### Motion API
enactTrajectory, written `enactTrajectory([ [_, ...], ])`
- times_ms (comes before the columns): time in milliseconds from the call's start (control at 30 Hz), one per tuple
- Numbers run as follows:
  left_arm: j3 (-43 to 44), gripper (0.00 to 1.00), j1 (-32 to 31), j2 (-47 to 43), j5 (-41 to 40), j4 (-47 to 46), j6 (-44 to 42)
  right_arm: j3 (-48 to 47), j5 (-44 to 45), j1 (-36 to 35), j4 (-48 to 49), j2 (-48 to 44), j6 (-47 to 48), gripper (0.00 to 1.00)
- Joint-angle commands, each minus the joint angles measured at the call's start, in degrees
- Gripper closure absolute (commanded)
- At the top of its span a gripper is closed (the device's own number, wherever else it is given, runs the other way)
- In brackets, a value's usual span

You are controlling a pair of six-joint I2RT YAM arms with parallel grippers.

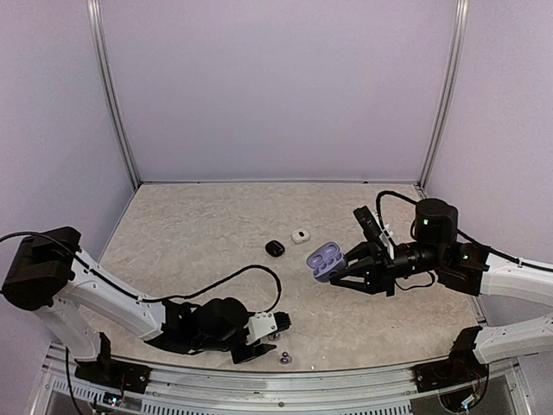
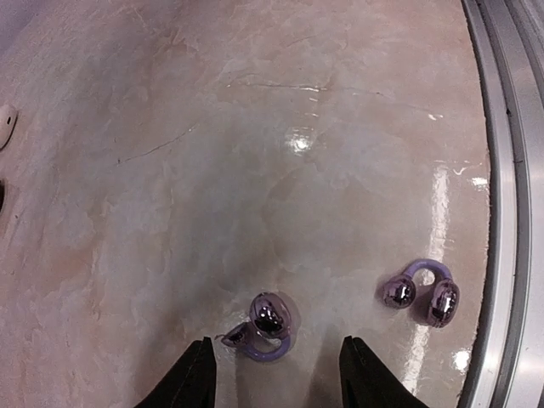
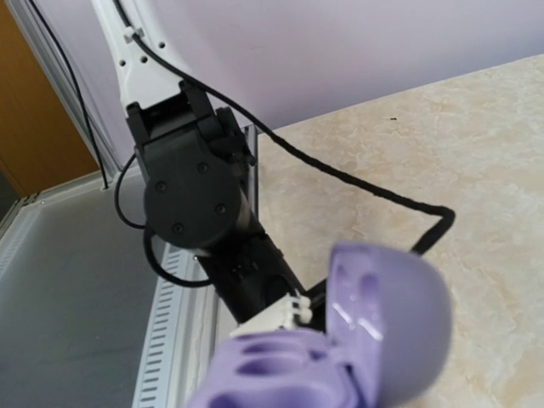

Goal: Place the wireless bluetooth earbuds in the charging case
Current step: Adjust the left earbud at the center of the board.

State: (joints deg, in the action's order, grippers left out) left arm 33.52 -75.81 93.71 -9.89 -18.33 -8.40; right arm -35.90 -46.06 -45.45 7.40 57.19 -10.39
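Judged from how things lie, the task is at its start: neither earbud is in the case, and both picks and both insertions remain. The left gripper (image 2: 279,376) hangs low over the table (image 2: 255,127) with its black jaws apart and nothing between them. The nearer earbud (image 2: 265,321) lies just ahead of the gap, untouched. It is a clip-style piece, a mirror-bright chrome ball joined by a soft lilac loop to a smaller end. The second earbud (image 2: 422,293) lies to its right near the metal rail (image 2: 510,170), its two shiny balls bridged by the same lilac arch. The tabletop is glossy, beige and marbled, and throws back glare. Further out, in the middle, sit a small black case (image 1: 275,248) and a small white case (image 1: 300,235), both smooth and pebble-shaped. On the right, the right gripper (image 1: 344,270) is clamped on the charging case (image 1: 328,259) and holds it above the table. The case is a lilac clamshell with a domed lid swung open, and its two rounded sockets look empty.
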Motion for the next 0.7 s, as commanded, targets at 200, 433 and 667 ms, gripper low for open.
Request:
enactTrajectory([
  [200, 1.84, 0.48, 1.51, 2.98, 1.24, -2.78, 12.64, 1.00, 1.91, 0.84, 0.31, -2.21, 0.03, 0.93],
  [433, 2.23, 0.45, -2.65, 3.30, -5.18, 0.18, 28.68, 1.21, 2.94, 0.97, -0.35, -3.05, 0.19, 0.93],
  [667, 4.05, 0.47, -3.70, 7.14, -10.72, 1.85, 36.08, 1.01, 3.32, 1.29, -0.69, -3.03, 0.41, 0.94],
])
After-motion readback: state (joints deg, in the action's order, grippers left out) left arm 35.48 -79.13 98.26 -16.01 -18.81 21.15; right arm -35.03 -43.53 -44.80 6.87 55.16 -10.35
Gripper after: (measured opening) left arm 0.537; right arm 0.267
